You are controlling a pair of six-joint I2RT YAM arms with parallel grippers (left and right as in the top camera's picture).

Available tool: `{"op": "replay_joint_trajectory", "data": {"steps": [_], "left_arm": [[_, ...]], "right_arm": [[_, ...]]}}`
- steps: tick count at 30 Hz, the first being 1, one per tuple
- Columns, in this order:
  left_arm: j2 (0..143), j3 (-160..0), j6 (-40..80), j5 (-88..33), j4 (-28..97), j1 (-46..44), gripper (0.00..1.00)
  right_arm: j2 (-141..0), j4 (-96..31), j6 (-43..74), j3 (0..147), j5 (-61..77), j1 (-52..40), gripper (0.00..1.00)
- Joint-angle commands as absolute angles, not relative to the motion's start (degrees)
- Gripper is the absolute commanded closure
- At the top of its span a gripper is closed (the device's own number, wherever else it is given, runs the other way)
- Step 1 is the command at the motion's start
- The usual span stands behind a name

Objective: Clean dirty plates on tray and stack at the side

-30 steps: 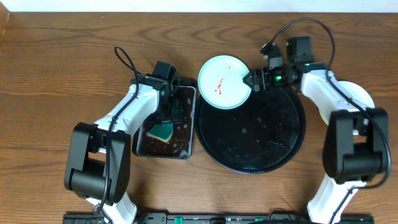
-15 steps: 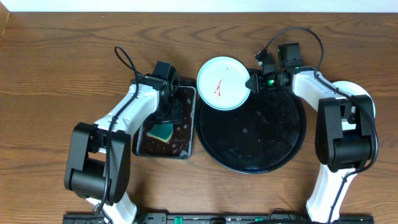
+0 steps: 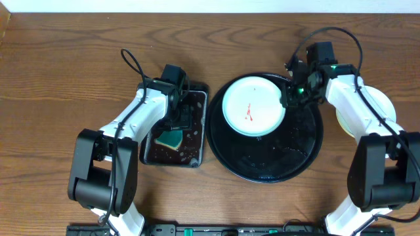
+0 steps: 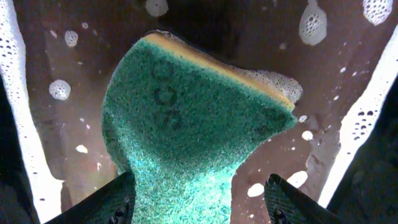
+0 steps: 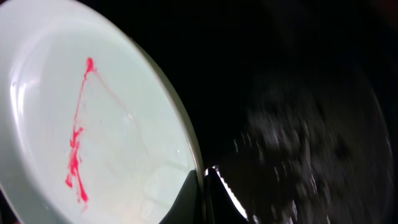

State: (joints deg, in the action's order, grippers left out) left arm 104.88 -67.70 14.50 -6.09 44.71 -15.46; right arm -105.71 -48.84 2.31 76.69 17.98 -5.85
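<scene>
A pale blue-white plate with a red smear lies over the upper half of the round black tray. My right gripper is shut on the plate's right rim. In the right wrist view its fingers pinch the rim of the plate, one on the left and one on the right. My left gripper hangs open over the green sponge. In the left wrist view the sponge sits between the fingertips, with a gap on the right side.
The sponge lies in a small rectangular black tray holding soapy water, left of the round tray. A pale plate sits to the right of the round tray, partly under my right arm. Wet drops cover the round tray.
My right gripper shut on the plate's rim, then carried the plate from the tray's upper left edge toward the tray's middle. The left arm stayed still.
</scene>
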Motion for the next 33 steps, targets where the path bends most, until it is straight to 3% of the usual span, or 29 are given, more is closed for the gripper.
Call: {"op": "replay_joint_trajectory", "data": {"steps": [1, 7, 10, 13, 17, 18, 23, 26, 27, 28, 33], "left_arm": [[104.0, -68.7, 13.5, -6.6, 45.3, -15.2, 0.33], [104.0, -68.4, 13.5, -6.2, 46.1, -15.2, 0.33], [104.0, -68.0, 13.5, -5.5, 46.5, -15.2, 0.48], [104.1, -67.4, 13.5, -5.3, 47.5, -15.2, 0.56], [104.1, -66.7, 13.6, -5.3, 47.5, -15.2, 0.81], [104.1, -66.7, 13.6, -5.4, 47.5, -15.2, 0.93], [104.1, -66.8, 14.1, -5.4, 47.3, -15.2, 0.93], [104.1, -66.8, 14.2, -5.4, 47.1, -15.2, 0.89], [104.1, -66.8, 14.2, -5.4, 47.2, -15.2, 0.58], [104.1, -66.8, 14.2, -5.3, 47.3, -15.2, 0.38], [104.1, -66.7, 14.2, -5.4, 47.3, -15.2, 0.34]], "right_arm": [[-106.2, -51.4, 2.1, 76.5, 12.4, -6.0, 0.99], [-106.8, -48.2, 2.1, 72.1, 11.8, -6.8, 0.99], [-106.8, -47.0, 2.1, 70.4, 11.8, -6.8, 0.99], [-106.8, -46.0, 2.1, 69.8, 11.8, -6.9, 0.99], [-106.8, -45.8, 2.1, 69.7, 11.8, -6.9, 0.99], [-106.8, -45.8, 2.1, 69.7, 11.8, -6.9, 0.99], [-106.8, -45.7, 2.1, 69.7, 11.8, -6.8, 0.99], [-106.8, -45.4, 2.1, 69.7, 11.8, -6.9, 0.99], [-106.8, -45.4, 2.1, 69.7, 11.8, -6.9, 0.99], [-106.8, -45.4, 2.1, 69.7, 11.8, -6.9, 0.99], [-106.8, -45.4, 2.1, 69.7, 11.8, -6.8, 0.99]]}}
